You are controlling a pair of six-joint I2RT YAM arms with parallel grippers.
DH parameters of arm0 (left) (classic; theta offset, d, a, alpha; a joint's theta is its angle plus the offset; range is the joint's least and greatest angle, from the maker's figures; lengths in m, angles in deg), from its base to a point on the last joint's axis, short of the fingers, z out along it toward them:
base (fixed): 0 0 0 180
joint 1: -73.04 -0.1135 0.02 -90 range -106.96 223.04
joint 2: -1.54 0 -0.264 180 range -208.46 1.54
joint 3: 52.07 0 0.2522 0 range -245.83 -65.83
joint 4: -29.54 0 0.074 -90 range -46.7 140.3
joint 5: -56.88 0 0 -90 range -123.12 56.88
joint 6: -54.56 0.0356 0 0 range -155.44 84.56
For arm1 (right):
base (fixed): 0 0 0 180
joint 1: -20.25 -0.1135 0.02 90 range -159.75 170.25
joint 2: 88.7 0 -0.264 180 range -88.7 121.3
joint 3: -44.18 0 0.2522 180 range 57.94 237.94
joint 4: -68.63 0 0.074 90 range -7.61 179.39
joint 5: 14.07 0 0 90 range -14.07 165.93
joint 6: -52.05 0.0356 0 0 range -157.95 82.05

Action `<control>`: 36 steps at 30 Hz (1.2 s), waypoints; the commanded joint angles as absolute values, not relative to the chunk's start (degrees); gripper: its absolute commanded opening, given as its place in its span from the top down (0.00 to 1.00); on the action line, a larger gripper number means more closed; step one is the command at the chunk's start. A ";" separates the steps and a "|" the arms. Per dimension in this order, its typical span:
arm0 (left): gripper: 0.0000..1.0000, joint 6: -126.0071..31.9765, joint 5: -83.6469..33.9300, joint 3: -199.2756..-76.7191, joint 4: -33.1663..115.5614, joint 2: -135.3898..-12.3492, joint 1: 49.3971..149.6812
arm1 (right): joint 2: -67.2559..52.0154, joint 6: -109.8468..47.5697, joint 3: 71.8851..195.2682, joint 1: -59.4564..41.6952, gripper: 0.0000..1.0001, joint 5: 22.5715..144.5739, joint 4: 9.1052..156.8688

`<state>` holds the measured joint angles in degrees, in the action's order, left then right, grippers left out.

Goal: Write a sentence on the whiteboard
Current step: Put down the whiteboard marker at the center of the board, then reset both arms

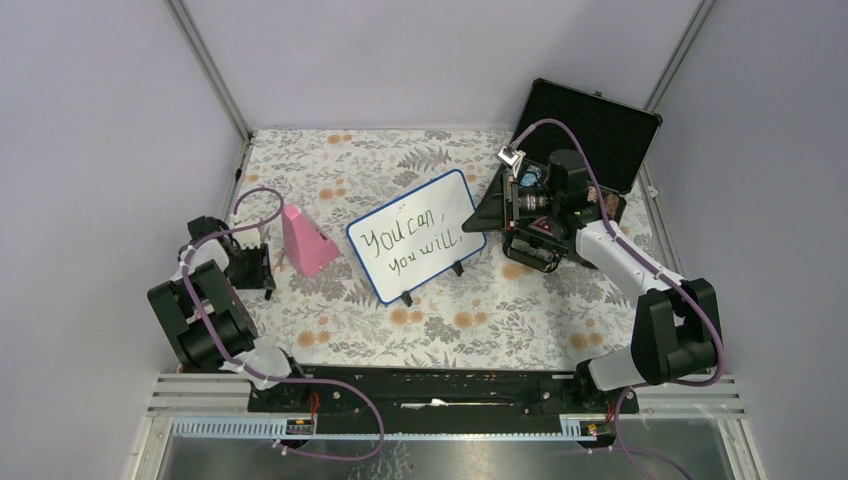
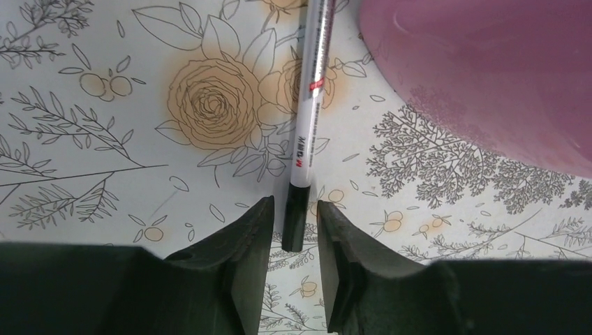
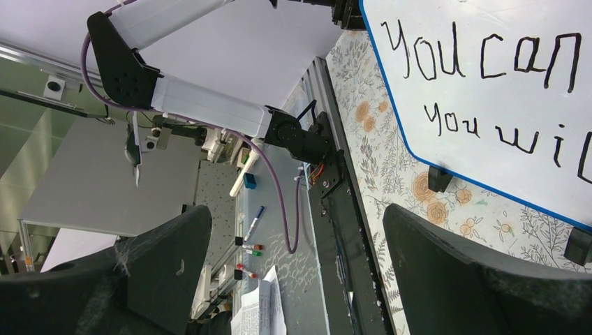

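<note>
Left tool (image 2: 294,204), low centre: parted, straddling the black end of the marker (image 2: 311,105), not gripping. Right tool (image 3: 297,213) spread wide, empty, right of whiteboard (image 3: 482,94).

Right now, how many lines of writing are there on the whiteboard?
2. The upper line, "You can", runs across the middle of the whiteboard. The lower line, "you will,", sits just under it, nearer the arms. The right gripper covers a bit of the board's right edge in the top view.

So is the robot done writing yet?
Yes, it seems. Done: the board shows the sentence "You can, you will," in two lines. In hand: nothing; the marker lies on the table between the parted fingers of the left gripper, not squeezed, and the right gripper is open by the board. Left: probably just backing both grippers away.
</note>
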<state>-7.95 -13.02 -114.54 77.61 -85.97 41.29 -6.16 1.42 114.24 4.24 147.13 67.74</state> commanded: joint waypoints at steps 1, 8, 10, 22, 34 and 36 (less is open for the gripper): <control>0.62 -6.62 -10.86 -117.48 80.49 -83.01 41.44 | -6.76 0.34 115.15 4.67 0.00 148.52 66.11; 0.21 -5.91 -12.65 -125.61 87.47 -75.77 42.30 | -7.31 -2.75 117.34 5.76 0.00 147.74 70.06; 0.15 -6.15 -12.47 -129.75 90.07 -74.34 42.41 | -7.31 -4.18 118.61 6.34 0.00 147.74 72.17; 0.01 -9.40 -13.70 -163.04 100.90 -81.76 50.23 | -4.12 -22.34 136.74 19.10 0.00 143.03 96.26; 0.01 -21.17 -15.25 -171.04 94.08 -87.84 68.78 | -2.90 -35.31 141.67 28.92 0.00 126.07 106.76; 0.01 -24.62 -12.58 -167.02 89.62 -86.25 69.11 | -2.72 -35.67 140.03 29.63 0.00 124.40 106.74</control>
<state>-16.96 -14.53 -171.69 97.80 -89.18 68.20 -2.75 -31.78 140.64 28.69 130.06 104.72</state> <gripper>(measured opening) 0.989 0.993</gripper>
